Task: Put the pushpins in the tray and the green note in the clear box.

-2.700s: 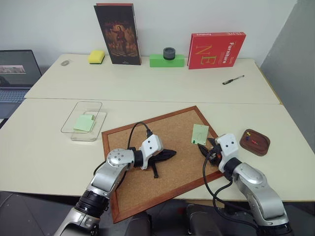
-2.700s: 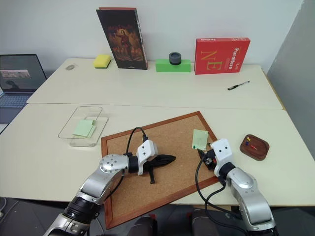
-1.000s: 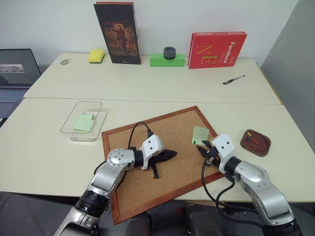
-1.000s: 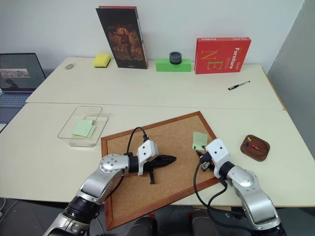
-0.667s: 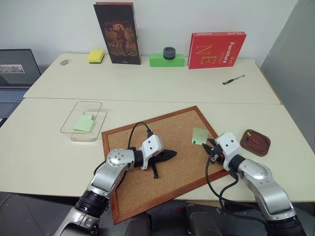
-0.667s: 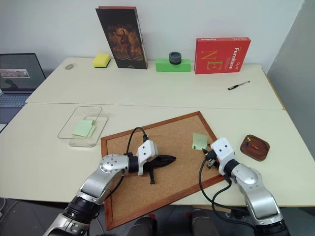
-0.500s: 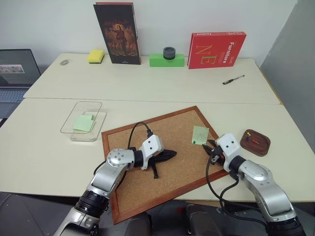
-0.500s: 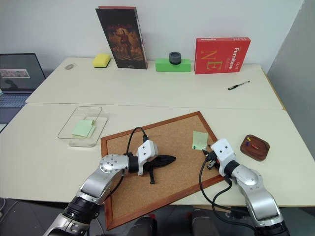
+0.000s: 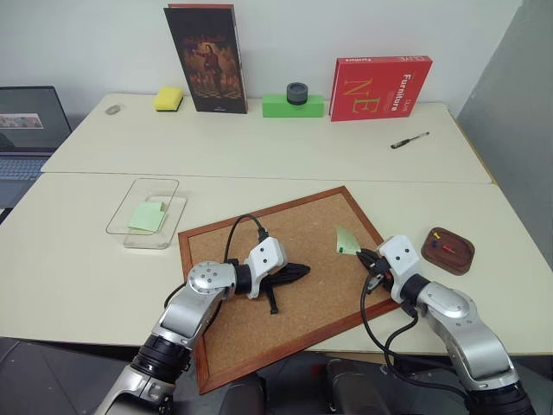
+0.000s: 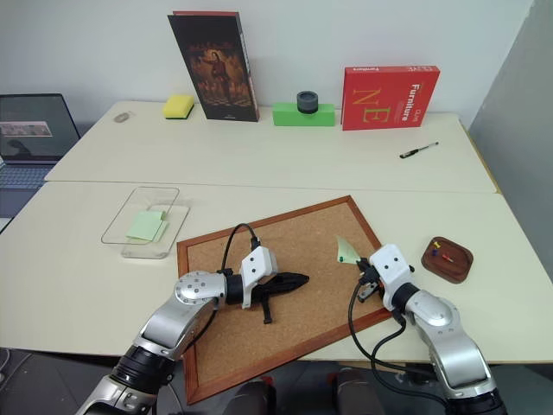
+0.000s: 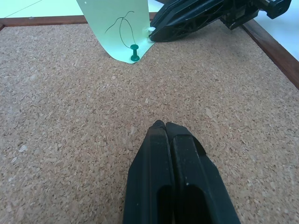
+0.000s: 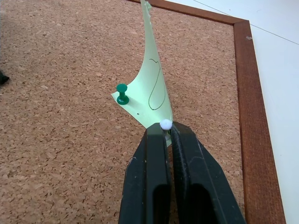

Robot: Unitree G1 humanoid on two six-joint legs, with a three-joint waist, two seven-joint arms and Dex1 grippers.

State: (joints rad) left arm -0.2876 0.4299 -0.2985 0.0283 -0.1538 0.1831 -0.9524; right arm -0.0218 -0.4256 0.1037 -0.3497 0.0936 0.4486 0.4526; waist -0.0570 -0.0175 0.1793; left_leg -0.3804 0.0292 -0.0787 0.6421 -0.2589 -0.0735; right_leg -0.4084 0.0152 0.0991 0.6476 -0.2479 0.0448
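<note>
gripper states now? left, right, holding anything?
Left gripper: closed, empty, over the cork board.
Right gripper: closed on a white pushpin at the corner of the green note.

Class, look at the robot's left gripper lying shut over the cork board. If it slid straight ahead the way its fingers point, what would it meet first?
Probably the right gripper's fingertips at the corner of the green note, with the green pushpin off to the left; until then, the left gripper crosses only bare cork board. Depth is uncertain.
</note>
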